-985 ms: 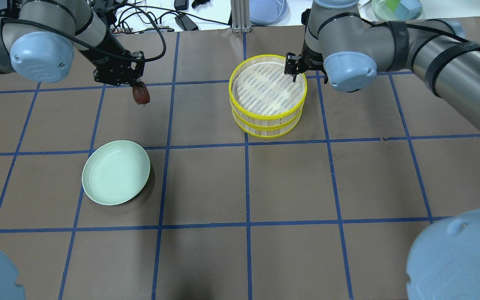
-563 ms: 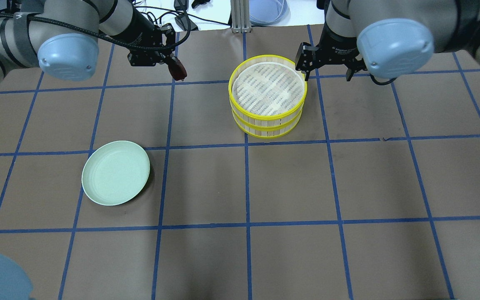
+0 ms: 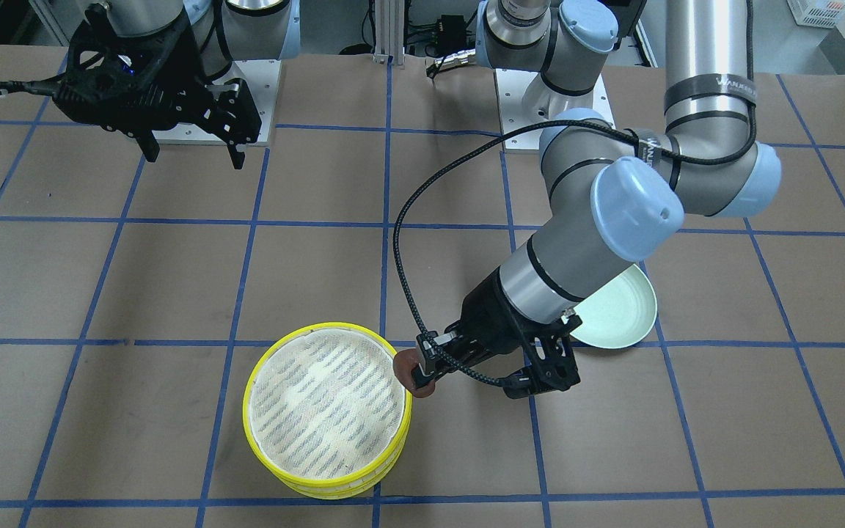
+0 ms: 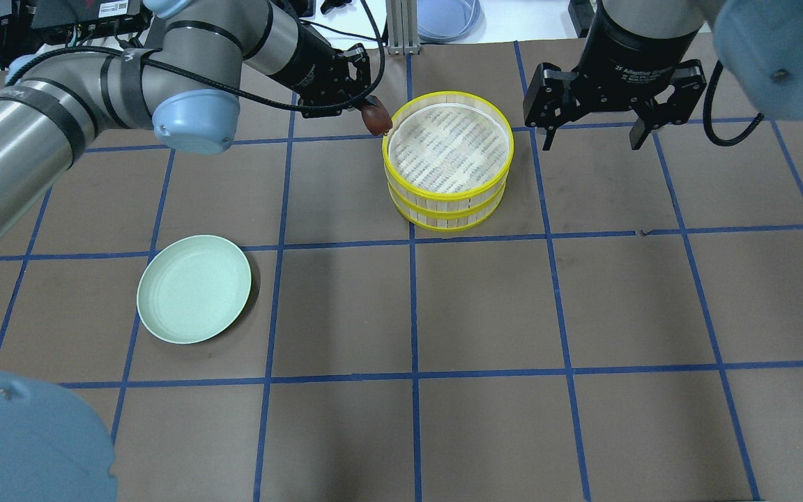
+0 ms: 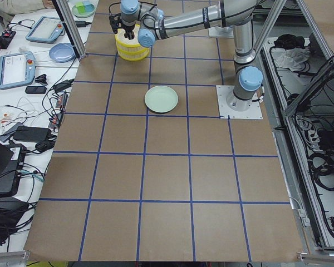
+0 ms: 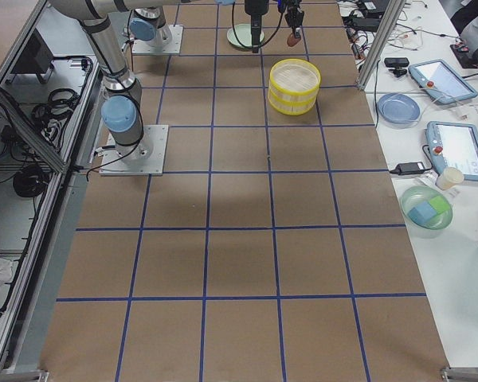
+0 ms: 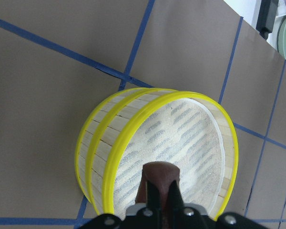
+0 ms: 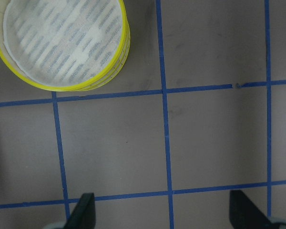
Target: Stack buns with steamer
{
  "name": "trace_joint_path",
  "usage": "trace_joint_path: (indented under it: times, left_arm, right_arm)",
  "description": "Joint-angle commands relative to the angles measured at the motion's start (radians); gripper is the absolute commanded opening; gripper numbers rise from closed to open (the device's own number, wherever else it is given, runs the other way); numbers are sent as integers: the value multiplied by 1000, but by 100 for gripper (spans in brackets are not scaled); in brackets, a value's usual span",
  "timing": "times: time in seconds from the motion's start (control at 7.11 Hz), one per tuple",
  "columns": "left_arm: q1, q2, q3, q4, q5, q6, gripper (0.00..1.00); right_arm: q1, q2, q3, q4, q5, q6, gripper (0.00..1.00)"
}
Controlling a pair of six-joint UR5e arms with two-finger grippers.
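Fingers of your left gripper are pinched narrow on the dark reddish-brown bun. They carry it in the air, far and right of the mint-green plate, which is smooth, shallow and round.

The relation that matters is this: the bun hangs right at the left rim of the steamer, above rim level, and the middle of the gauze lies to its right. The wrist view sets it over the rim's edge and the front view just outside, so you cannot tell exactly which. It is a small thick puck, smooth-skinned, and I judge it gripped on edge with most of it below the fingertips. So expect it to tip onto a flat face when let go.

The steamer is 2 alike tiers stacked flush on the brown, blue-taped table. Each has a bright yellow rim and pale slatted walls. White gauze in the top tier shows the slats through as grey dashes. The pale bun shows in no view.

Your right gripper hangs right of the steamer, jaws spread wide and holding nothing. The left arm is by far the nearer.
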Motion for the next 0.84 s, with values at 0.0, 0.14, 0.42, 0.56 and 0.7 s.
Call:
trace_joint_path:
  times: [0.0, 0.14, 0.42, 0.56, 0.7]
  left_arm:
    - [-15, -61, -5, 55, -6, -31, 0]
    - [-21, -77, -5, 71, -9, -63, 0]
    - [-35, -103, -2, 77, -6, -133, 43]
    - [-40, -102, -2, 77, 0, -146, 75]
    - [-41, -100, 0, 79, 0, -178, 86]
  right_arm:
    - [2, -6, 7, 31, -12, 0, 100]
    - [0, -4, 7, 25, -12, 0, 100]
    - [0, 2, 7, 22, -10, 0, 100]
    - [2, 2, 7, 22, -12, 0, 100]
    - [0, 2, 9, 19, -12, 0, 100]
